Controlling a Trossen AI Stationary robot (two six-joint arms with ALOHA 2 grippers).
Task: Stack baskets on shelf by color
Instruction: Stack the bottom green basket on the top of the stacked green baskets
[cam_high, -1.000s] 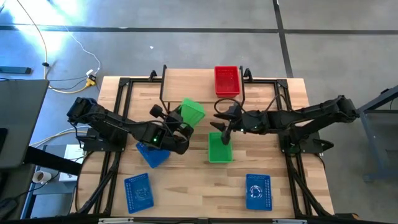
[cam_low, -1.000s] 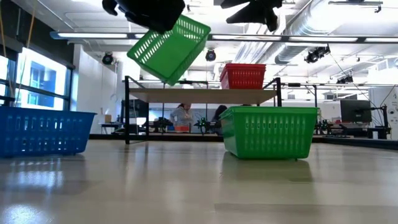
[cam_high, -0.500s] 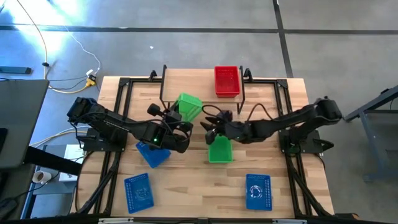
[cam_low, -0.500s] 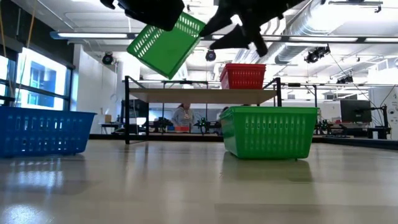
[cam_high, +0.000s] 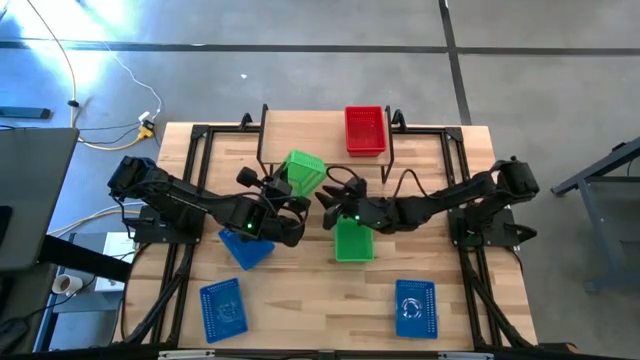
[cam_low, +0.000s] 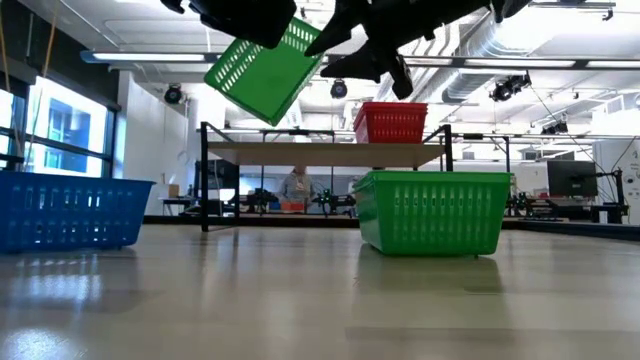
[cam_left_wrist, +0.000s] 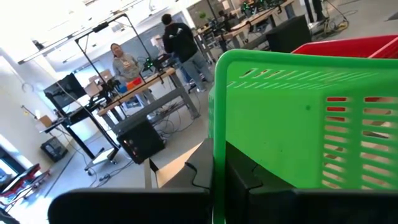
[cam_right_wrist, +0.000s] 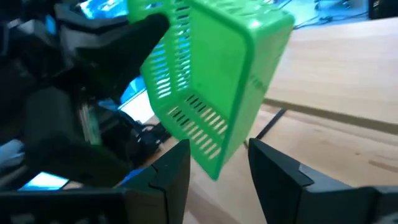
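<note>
Since a second ago, right gripper (cam_high: 325, 197) has swung in beside the raised green basket (cam_high: 303, 172), fingers apart. Left gripper (cam_high: 272, 196) clamps it above mid-bench, short of the shelf (cam_high: 310, 128). Handover step; right must close on its rim.

I see a grey concrete floor (cam_high: 300, 60) with dark seam lines and a yellow cable (cam_high: 75, 75). Behind: big workshop, ceiling strip lights (cam_low: 560, 63), silver ducts (cam_low: 480, 40), windows (cam_low: 60, 135), desks (cam_left_wrist: 143, 84), two people (cam_left_wrist: 177, 40) standing.
</note>
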